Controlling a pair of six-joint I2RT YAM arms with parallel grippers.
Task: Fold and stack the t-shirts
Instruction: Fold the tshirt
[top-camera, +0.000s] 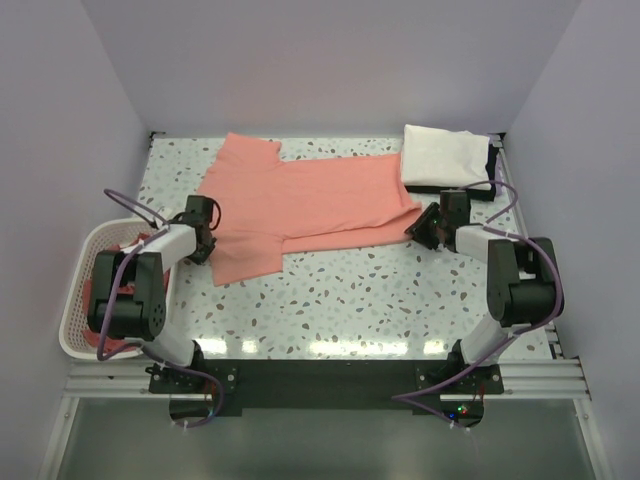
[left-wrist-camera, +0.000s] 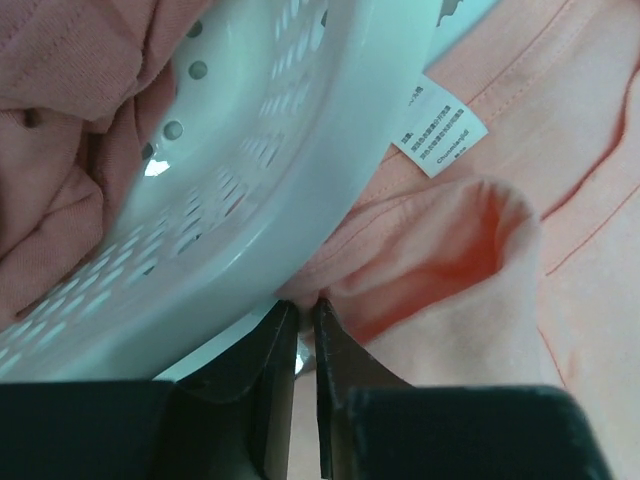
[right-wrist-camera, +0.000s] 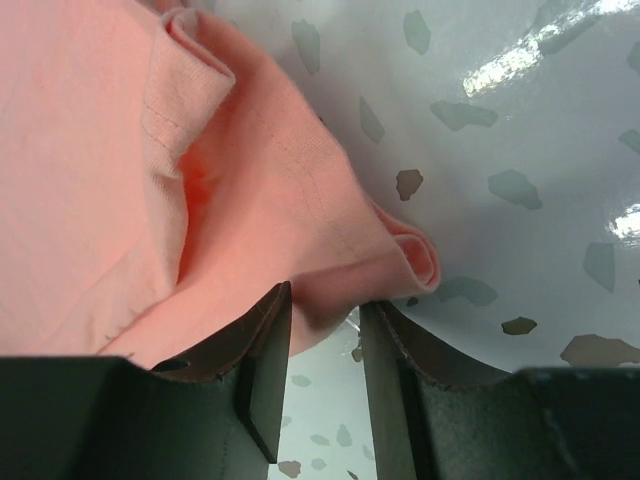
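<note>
Top external: one spread t-shirt (top-camera: 310, 205), two pincers, one basket (top-camera: 82, 270).

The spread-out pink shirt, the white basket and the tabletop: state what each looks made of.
Pink t-shirt: soft thin knit cloth, matte; it bunches into folds at the fingers and shows stitched seams. Basket: white moulded plastic, likely, with a smooth, slightly glossy rim and rows of slots and holes. Tabletop: hard, glossy, pale surface with dark flecks, terrazzo-like; real stone or laminate cannot be told.
</note>
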